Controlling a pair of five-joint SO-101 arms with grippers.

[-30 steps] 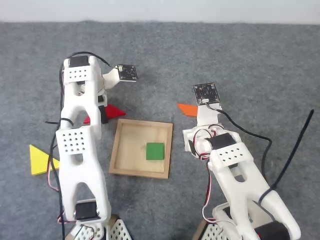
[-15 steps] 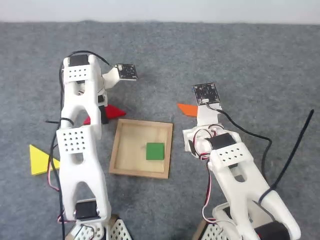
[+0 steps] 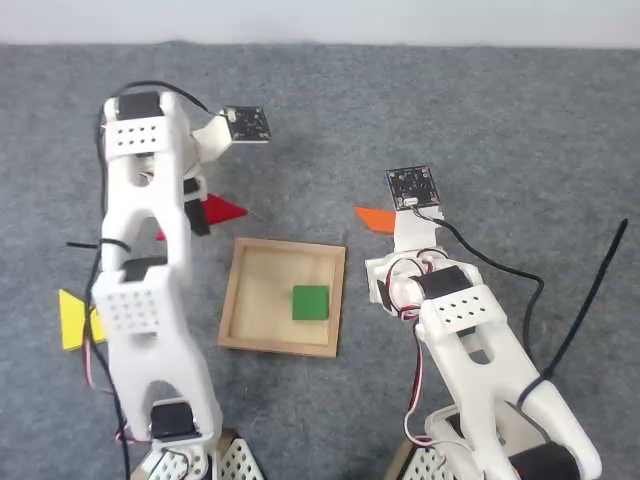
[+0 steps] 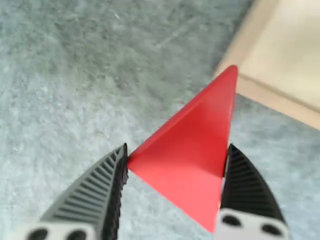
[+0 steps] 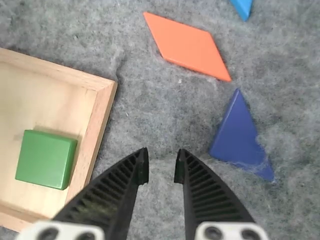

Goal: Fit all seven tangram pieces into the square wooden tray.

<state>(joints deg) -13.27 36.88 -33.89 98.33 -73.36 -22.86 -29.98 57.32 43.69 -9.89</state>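
My left gripper (image 4: 176, 155) is shut on the red triangle (image 4: 195, 165), one finger on each side of it, held above the mat. From above, the red triangle (image 3: 215, 211) hangs just beyond the far left corner of the square wooden tray (image 3: 265, 290). A green square (image 3: 310, 302) lies inside the tray. My right gripper (image 5: 160, 165) stands over bare mat right of the tray (image 5: 102, 107), open by a narrow gap with nothing in it. Beyond it lie the orange parallelogram (image 5: 187, 46) and a dark blue triangle (image 5: 240, 132).
A yellow triangle (image 3: 75, 318) lies on the mat left of the left arm. A light blue piece (image 5: 242, 6) shows at the far edge past the orange parallelogram (image 3: 375, 218). The grey felt runs to a pale wall at the back.
The left arm has risen, lifting the red triangle. The right arm has kept still.
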